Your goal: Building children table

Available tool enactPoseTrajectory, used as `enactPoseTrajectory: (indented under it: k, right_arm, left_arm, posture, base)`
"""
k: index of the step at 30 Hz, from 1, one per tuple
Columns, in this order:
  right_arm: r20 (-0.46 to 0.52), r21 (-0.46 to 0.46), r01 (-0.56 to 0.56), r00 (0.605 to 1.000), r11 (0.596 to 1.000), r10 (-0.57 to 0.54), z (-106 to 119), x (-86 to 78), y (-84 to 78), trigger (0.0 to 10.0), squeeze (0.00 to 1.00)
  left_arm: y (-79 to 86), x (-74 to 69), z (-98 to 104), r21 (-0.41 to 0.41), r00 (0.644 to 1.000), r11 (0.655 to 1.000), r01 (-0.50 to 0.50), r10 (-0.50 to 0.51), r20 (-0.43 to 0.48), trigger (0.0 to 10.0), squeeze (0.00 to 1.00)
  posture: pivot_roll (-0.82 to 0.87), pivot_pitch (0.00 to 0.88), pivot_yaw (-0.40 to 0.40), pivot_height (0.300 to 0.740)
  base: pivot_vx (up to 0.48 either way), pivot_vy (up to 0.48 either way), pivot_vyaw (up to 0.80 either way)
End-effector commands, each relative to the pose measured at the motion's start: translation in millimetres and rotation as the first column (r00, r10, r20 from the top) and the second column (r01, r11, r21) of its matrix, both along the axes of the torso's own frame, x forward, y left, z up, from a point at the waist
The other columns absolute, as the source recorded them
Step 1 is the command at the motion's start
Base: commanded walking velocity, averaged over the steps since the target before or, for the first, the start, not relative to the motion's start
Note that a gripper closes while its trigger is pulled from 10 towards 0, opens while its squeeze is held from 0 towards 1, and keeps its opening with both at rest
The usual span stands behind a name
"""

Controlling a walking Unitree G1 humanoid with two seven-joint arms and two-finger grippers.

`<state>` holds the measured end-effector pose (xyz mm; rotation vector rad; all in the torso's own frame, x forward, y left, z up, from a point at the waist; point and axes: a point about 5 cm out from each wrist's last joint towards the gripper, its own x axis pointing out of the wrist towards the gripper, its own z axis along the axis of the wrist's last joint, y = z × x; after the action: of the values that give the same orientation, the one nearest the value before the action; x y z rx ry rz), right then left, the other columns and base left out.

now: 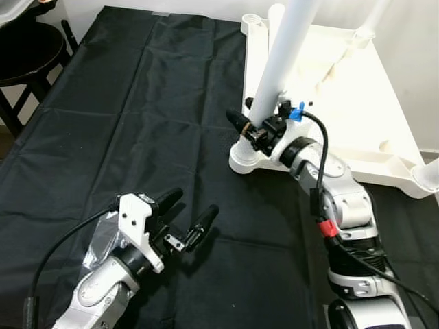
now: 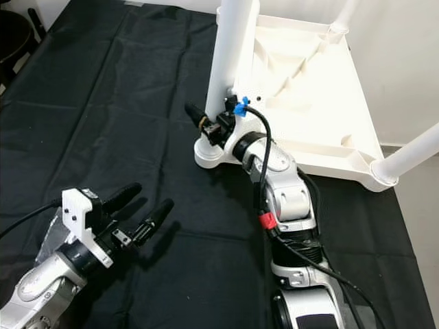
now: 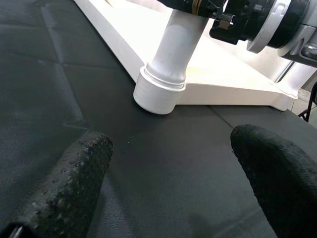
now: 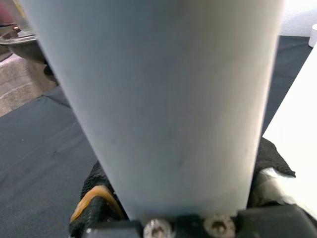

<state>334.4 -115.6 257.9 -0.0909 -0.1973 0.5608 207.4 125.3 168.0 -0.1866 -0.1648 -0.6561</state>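
A white children's table top point(image 1: 357, 116) lies upside down on a black cloth point(image 1: 137, 137). A white tube leg point(image 1: 278, 62) stands upright in its near-left corner socket point(image 1: 241, 156). My right gripper point(image 1: 259, 122) is shut on this leg just above the socket; the leg point(image 4: 163, 99) sits close between its black fingers point(image 4: 91, 198). My left gripper point(image 1: 188, 214) hovers open low over the cloth, in front and to the left of the socket point(image 3: 158, 94), nothing between its fingertips point(image 3: 69, 178). Another leg point(image 2: 411, 154) stands at the right corner.
A dark round stool point(image 1: 27, 55) stands beyond the cloth's far-left edge. Another white leg rises at the table top's far-right corner. The cloth spreads flat to the left of the table top.
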Motion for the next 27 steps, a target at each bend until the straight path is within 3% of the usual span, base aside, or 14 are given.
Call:
enactPoseTrajectory:
  k: [1, 3, 5, 6, 8, 14, 19, 20, 21, 23, 24, 27]
  right_arm:
    - [0.037, -0.021, 0.084, 0.996, 0.996, -0.083, 4.2, -6.1, -3.5, 0.0, 0.0]
    - [0.037, -0.021, 0.084, 0.996, 0.996, -0.083, 4.2, -6.1, -3.5, 0.0, 0.0]
    - [-0.009, -0.049, 0.285, 0.958, 0.957, -0.286, -15.5, -17.2, -3.2, 0.0, 0.0]
    - [-0.009, -0.049, 0.285, 0.958, 0.957, -0.286, -15.5, -17.2, -3.2, 0.0, 0.0]
    - [-0.07, -0.022, 0.408, 0.91, 0.913, -0.408, -36.1, -37.0, 8.3, 0.0, 0.0]
    - [-0.166, 0.012, 0.367, 0.918, 0.93, -0.36, -50.6, -52.8, 37.4, 0.0, 0.0]
    - [-0.188, 0.011, 0.327, 0.929, 0.945, -0.319, -47.6, -54.6, 43.5, 0.0, 0.0]
    - [-0.184, -0.002, 0.274, 0.945, 0.962, -0.27, -44.3, -56.1, 47.7, 10.0, 0.0]
    - [-0.184, 0.007, 0.163, 0.97, 0.987, -0.159, -37.4, -61.6, 56.0, 10.0, 0.0]
    - [-0.185, 0.022, 0.107, 0.978, 0.994, -0.101, -34.2, -64.1, 59.3, 10.0, 0.0]
    - [-0.172, 0.042, -0.015, 0.985, 0.999, 0.023, -28.1, -67.9, 64.8, 10.0, 1.0]
    - [-0.101, 0.037, -0.282, 0.953, 0.959, 0.284, -12.4, -75.0, 66.4, 10.0, 1.0]
  left_arm:
    - [0.3, -1.7, -4.3, 0.005, 1.0, 1.0, 0.004, -0.004, -0.014, 10.0, 0.0]
    - [0.3, -1.7, -4.3, 0.005, 1.0, 1.0, 0.004, -0.004, -0.014, 10.0, 0.0]
    - [1.0, -1.6, -4.8, 0.008, 1.0, 1.0, 0.006, -0.006, -0.016, 10.0, 0.0]
    - [1.0, -1.6, -4.8, 0.008, 1.0, 1.0, 0.006, -0.006, -0.016, 10.0, 0.0]
    - [1.9, -0.9, -5.3, 0.01, 1.0, 1.0, 0.008, -0.008, -0.018, 10.0, 0.0]
    - [2.2, -0.5, -6.7, 0.014, 1.0, 1.0, 0.01, -0.01, -0.02, 10.0, 0.0]
    - [2.9, -1.0, -6.6, 0.015, 1.0, 1.0, 0.012, -0.012, -0.021, 10.0, 0.0]
    - [3.1, -1.3, -6.5, 0.014, 1.0, 1.0, 0.013, -0.012, -0.021, 10.0, 0.0]
    - [3.3, -1.5, -6.3, 0.014, 1.0, 1.0, 0.013, -0.012, -0.021, 10.0, 0.0]
    - [3.4, -1.5, -6.3, 0.013, 1.0, 1.0, 0.012, -0.012, -0.022, 10.0, 0.0]
    - [3.4, -1.5, -6.2, 0.013, 1.0, 1.0, 0.013, -0.012, -0.022, 10.0, 0.0]
    - [3.4, -1.6, -5.6, 0.012, 1.0, 1.0, 0.014, -0.013, -0.023, 10.0, 0.0]
  posture:
    - [0.01, 0.261, -0.09, 0.74]
    - [0.01, 0.261, -0.09, 0.74]
    - [0.01, 0.256, -0.088, 0.74]
    - [0.01, 0.256, -0.088, 0.74]
    - [0.01, 0.257, -0.083, 0.74]
    - [0.01, 0.251, -0.077, 0.74]
    - [0.01, 0.251, -0.074, 0.74]
    - [0.01, 0.253, -0.072, 0.74]
    - [0.01, 0.257, -0.071, 0.74]
    - [0.01, 0.257, -0.071, 0.74]
    - [0.01, 0.26, -0.07, 0.74]
    - [0.0, 0.268, -0.067, 0.74]
  base:
    - [0.0, 0.0, 0.0]
    - [0.0, 0.0, 0.0]
    - [0.0, 0.0, 0.0]
    - [0.0, 0.0, 0.0]
    - [0.0, 0.0, 0.0]
    - [0.0, 0.0, 0.0]
    - [0.0, 0.0, 0.0]
    - [0.0, 0.0, 0.0]
    - [0.0, 0.0, 0.0]
    - [0.0, 0.0, 0.0]
    - [0.0, 0.0, 0.0]
    - [0.0, 0.0, 0.0]
